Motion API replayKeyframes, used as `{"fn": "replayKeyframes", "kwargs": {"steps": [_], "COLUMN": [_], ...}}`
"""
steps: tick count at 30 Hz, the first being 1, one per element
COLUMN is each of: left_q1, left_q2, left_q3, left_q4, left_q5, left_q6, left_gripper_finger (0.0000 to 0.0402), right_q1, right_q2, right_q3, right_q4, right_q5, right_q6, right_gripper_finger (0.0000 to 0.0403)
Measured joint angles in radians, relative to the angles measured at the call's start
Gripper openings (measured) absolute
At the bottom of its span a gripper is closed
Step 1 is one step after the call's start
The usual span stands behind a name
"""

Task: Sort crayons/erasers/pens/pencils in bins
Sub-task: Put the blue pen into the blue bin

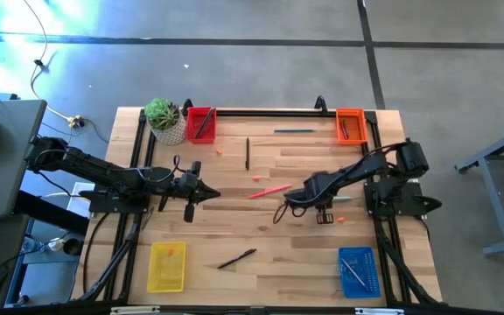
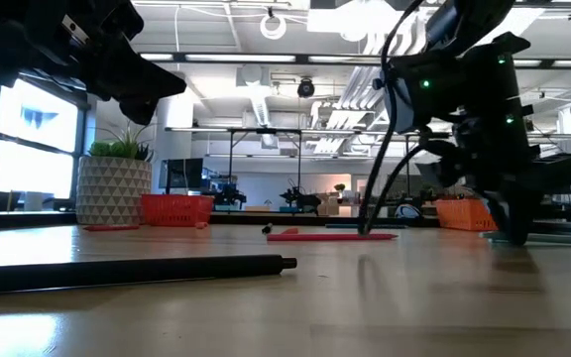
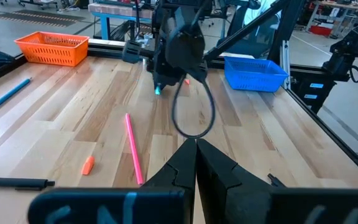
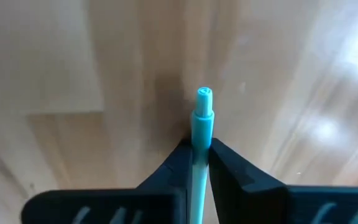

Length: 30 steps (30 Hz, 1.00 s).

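My right gripper (image 1: 325, 215) hangs over the table's right middle, pointing down, shut on a light blue pen (image 4: 203, 115). It also shows in the left wrist view (image 3: 159, 87). My left gripper (image 1: 210, 194) is shut and empty over the left middle, pointing toward the table's right edge. A long pink-red stick (image 1: 270, 190) lies between the two grippers. Short orange crayons (image 1: 257, 177) (image 1: 220, 150) lie on the wood. The red bin (image 1: 201, 123), orange bin (image 1: 350, 125), yellow bin (image 1: 166, 266) and blue bin (image 1: 358, 271) stand at the table's corners. My right gripper pinches the pen's shaft (image 4: 202, 132) between its two fingers (image 4: 225, 158), just behind the pen's end. The fingers come from above and close across the pen. The pen's short free end (image 4: 204, 94) sticks out sideways toward my left gripper.
One black pen (image 1: 246, 153) lies at the far middle and another (image 1: 237, 258) near the front edge. A blue pencil (image 1: 294, 131) lies by the far edge. A white pot with a green plant (image 1: 164, 120) stands beside the red bin.
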Motion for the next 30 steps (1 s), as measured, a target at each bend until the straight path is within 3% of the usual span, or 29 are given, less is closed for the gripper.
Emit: {"fn": "replayKeyframes", "kwargs": {"steps": [10, 17, 23, 30], "left_q1": [0.000, -0.001, -0.022, -0.027], "left_q2": [0.000, 0.000, 0.000, 0.000], "left_q3": [0.000, 0.000, 0.000, 0.000], "left_q4": [0.000, -0.002, -0.004, -0.003], "left_q5": [0.000, 0.000, 0.000, -0.002], "left_q6": [0.000, -0.001, 0.006, 0.007], "left_gripper_finger": [0.0000, 0.0000, 0.0000, 0.0000], "right_q1": [-0.024, 0.011, 0.141, 0.441], "right_q2": [-0.093, -0.195, -0.310, -0.409], "right_q3": [0.038, 0.158, 0.231, 0.231], "right_q4": [0.006, -0.086, -0.106, -0.105], "right_q5": [0.012, -0.089, -0.204, -0.144], "right_q6": [0.221, 0.509, 0.797, 1.185], "right_gripper_finger": [0.0027, 0.0027, 0.0028, 0.0028]}}
